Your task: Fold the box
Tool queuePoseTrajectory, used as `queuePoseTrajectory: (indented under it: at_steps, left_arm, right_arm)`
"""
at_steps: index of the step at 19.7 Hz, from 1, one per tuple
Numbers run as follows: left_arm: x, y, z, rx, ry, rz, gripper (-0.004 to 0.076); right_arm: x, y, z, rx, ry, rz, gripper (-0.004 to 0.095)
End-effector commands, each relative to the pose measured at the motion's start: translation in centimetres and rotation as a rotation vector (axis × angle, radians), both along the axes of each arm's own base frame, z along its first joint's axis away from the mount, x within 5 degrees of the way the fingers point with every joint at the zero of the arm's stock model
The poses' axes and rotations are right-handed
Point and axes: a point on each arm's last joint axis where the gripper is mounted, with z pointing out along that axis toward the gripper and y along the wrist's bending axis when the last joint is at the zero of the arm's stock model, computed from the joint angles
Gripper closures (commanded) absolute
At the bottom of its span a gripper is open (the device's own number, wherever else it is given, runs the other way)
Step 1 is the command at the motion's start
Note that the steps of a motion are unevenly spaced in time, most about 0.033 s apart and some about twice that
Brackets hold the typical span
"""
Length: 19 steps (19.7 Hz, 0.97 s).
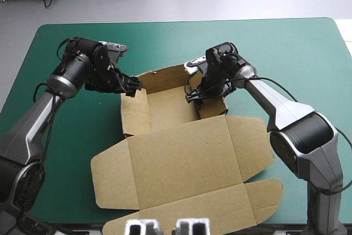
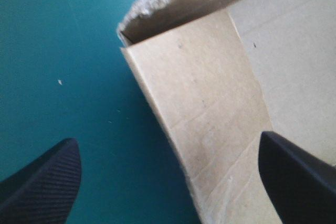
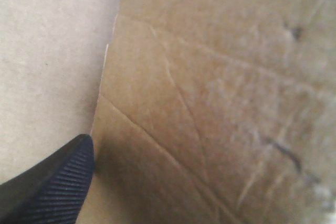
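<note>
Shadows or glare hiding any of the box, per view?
High view: even light, no glare, box fully readable, slight shade under the right tool. Left wrist view: dark pocket under the ragged wall edge at the corner. Right wrist view: shadow on the board beside the black finger.

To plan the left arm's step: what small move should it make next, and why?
Probably shut the left gripper on the left wall of the box. Its fingers stand open astride that wall near the far corner, one over the table, one inside the box, so it is placed to grip but holds nothing.
</note>
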Motion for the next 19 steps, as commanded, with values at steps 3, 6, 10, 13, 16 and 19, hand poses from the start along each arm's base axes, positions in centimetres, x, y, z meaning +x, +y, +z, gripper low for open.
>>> queuePoseTrajectory:
  at_steps: [3, 6, 10, 13, 16, 19]
  left_arm:
    - [-2.4, 1.1, 6.7, -0.053, -0.273, 0.001, 0.0064]
    - [-5.2, 2.4, 10.4, -0.054, -0.432, -0.023, 0.0105]
    - [-10.5, 4.7, 13.8, 0.069, -0.504, -0.143, 0.0556]
    - [-15.4, 6.4, 15.1, 0.098, -0.539, -0.194, 0.0727]
    - [-19.5, 7.4, 15.3, 0.039, -0.593, -0.209, 0.0727]
    - [-22.9, 8.3, 13.3, 0.008, -0.591, -0.22, 0.0727]
  right_arm:
    - [-1.8, -2.1, 7.7, -0.019, -0.198, 0.015, 0.0134]
    - [-3.2, -2.8, 11.8, 0.04, -0.298, 0.037, 0.0141]
    - [-5.8, -4.0, 16.1, 0.094, -0.402, 0.082, 0.0183]
    - [-7.1, -4.8, 17.8, 0.091, -0.458, 0.103, 0.0194]
    - [-7.1, -4.8, 17.7, 0.085, -0.458, 0.115, 0.0195]
    - [-5.9, -4.6, 16.4, 0.03, -0.442, 0.125, 0.0198]
